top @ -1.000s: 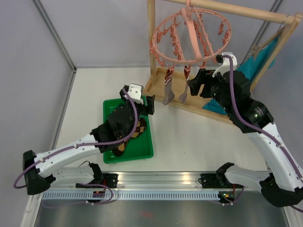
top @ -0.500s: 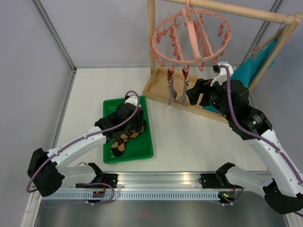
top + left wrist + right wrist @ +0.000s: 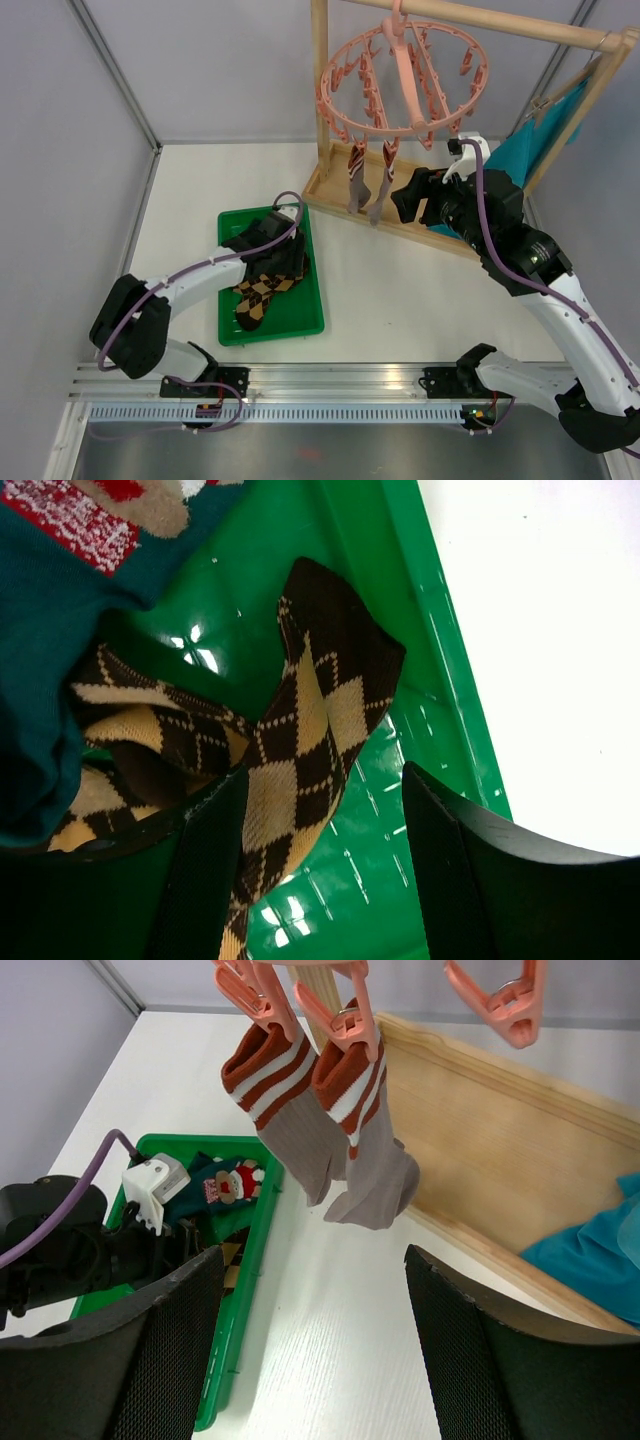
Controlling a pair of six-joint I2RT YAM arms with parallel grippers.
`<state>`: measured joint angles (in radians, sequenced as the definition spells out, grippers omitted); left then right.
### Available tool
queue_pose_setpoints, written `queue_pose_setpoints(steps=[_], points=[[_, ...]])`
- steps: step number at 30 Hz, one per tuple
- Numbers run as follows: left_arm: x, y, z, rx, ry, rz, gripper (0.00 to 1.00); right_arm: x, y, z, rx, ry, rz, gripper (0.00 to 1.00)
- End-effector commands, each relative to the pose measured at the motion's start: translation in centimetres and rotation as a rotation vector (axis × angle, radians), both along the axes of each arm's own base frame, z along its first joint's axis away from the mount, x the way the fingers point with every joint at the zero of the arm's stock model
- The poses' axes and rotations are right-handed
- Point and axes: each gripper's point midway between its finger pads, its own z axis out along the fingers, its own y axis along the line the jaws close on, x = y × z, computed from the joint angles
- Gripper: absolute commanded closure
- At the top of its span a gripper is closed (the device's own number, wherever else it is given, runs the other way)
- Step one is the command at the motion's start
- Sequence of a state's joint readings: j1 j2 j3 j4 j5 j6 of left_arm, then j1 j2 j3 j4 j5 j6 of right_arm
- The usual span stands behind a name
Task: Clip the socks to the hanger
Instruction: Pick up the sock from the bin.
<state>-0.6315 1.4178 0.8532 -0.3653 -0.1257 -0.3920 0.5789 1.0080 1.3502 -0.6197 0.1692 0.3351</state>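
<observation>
Your left tool [image 3: 325, 780] gapes over the limp argyle sock [image 3: 315, 705]; pinch its free end, as soft fabric bunches. Right tool [image 3: 315, 1260] wide, empty.

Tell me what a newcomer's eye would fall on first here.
The pink hanger hangs from the wooden rail at the top, two grey striped socks clipped to it. Left of centre, a green tray holds an argyle sock and a teal sock under the left fingers.

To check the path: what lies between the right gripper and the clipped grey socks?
Nothing; in the right wrist view only bare white table shows between the right gripper and the grey socks.
</observation>
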Motion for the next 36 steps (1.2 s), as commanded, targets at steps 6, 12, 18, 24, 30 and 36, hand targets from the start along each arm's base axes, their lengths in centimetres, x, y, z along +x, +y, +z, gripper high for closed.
queue_pose_setpoints(steps=[6,12,18,24,30,36], points=[[4.1,-1.5,2.2,-0.097,-0.101,0.013,0.34,-0.1,0.2,1.5,0.030,-0.050,0.015,0.21],[5.6,-0.4,4.0,-0.098,-0.174,0.120,0.34,-0.3,-0.1,1.5,0.030,-0.054,0.007,0.21],[7.3,0.4,4.8,-0.026,-0.200,0.161,0.35,-0.4,-0.1,1.6,0.036,-0.058,0.010,0.21],[7.3,-0.7,4.5,-0.035,-0.185,0.088,0.35,-0.5,-0.3,1.9,0.032,-0.067,0.004,0.21],[8.6,0.1,3.7,0.021,-0.209,0.133,0.35,-0.6,-0.2,1.8,0.037,-0.067,0.012,0.21],[10.4,0.1,3.2,0.080,-0.232,0.142,0.35,-0.7,-0.3,1.9,0.040,-0.069,0.012,0.21]])
